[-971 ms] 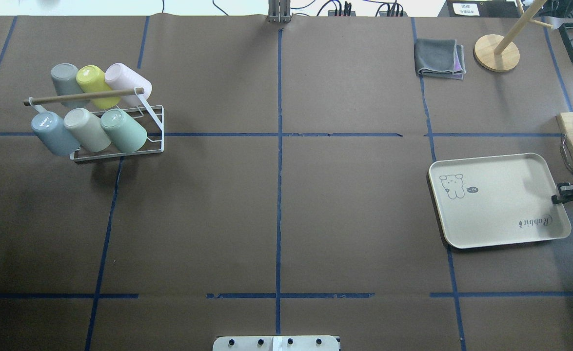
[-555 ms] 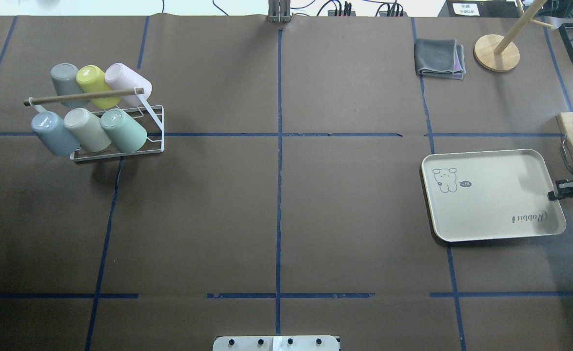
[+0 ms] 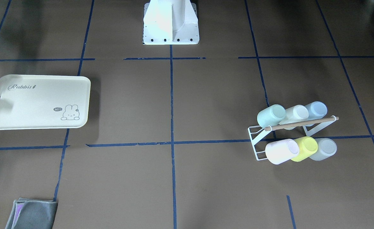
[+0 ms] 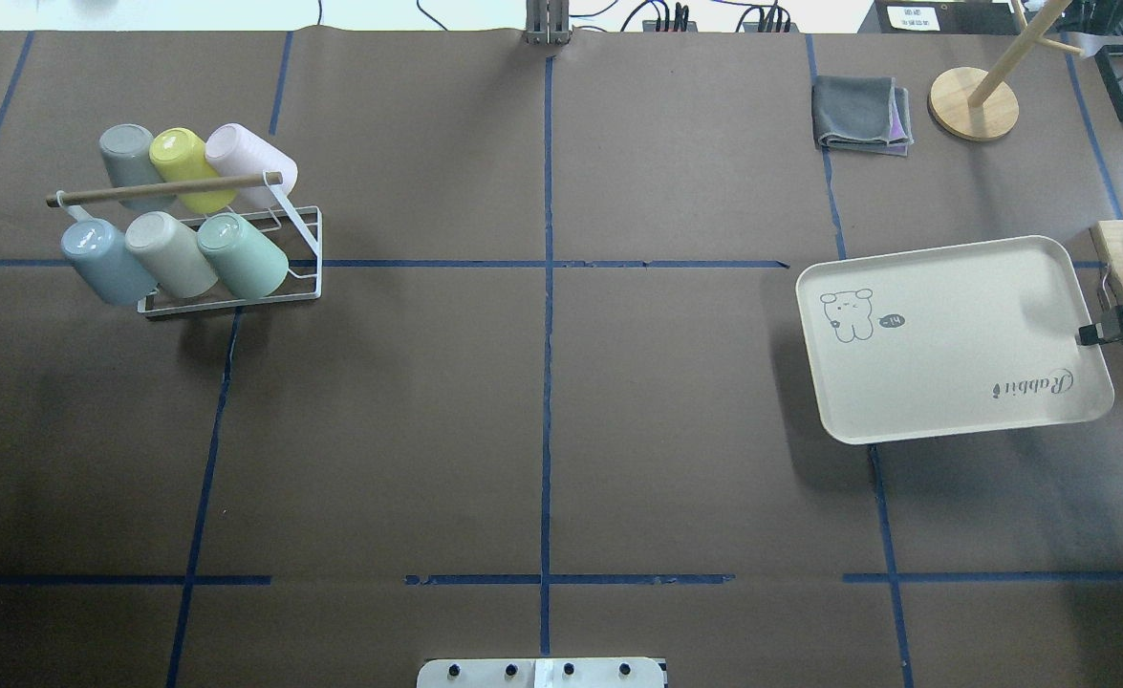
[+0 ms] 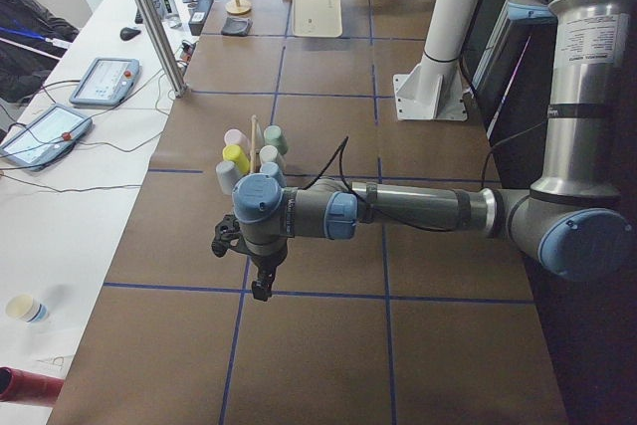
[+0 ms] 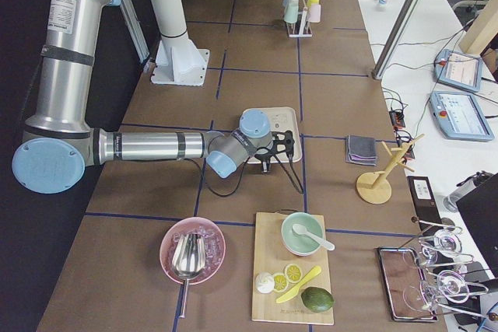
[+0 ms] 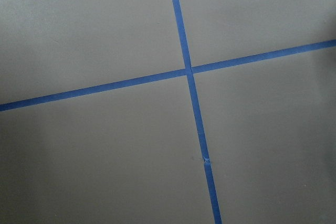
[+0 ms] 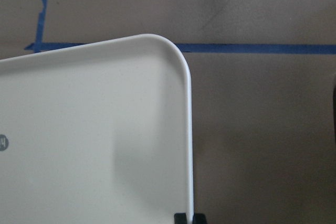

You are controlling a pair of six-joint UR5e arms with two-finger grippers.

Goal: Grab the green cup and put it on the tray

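Overhead exterior: you're pinching the tray (image 4: 962,334) rim with the right gripper (image 4: 1092,333); keep it level, go slow. Green cup (image 4: 241,253) is sitting on the rack (image 4: 305,234), well apart. Left gripper (image 5: 259,291): empty; open or shut, can't tell.

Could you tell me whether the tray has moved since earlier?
Yes. The tray has shifted away from the robot; its far rim now crosses the blue tape line.

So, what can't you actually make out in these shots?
Left gripper: only in the left side view; open or shut unclear.
Right gripper: mostly cut off by overhead's right edge, at the cream rectangular plastic tray.
Pale mint-green plastic cup: its white wire rack support hidden behind it.
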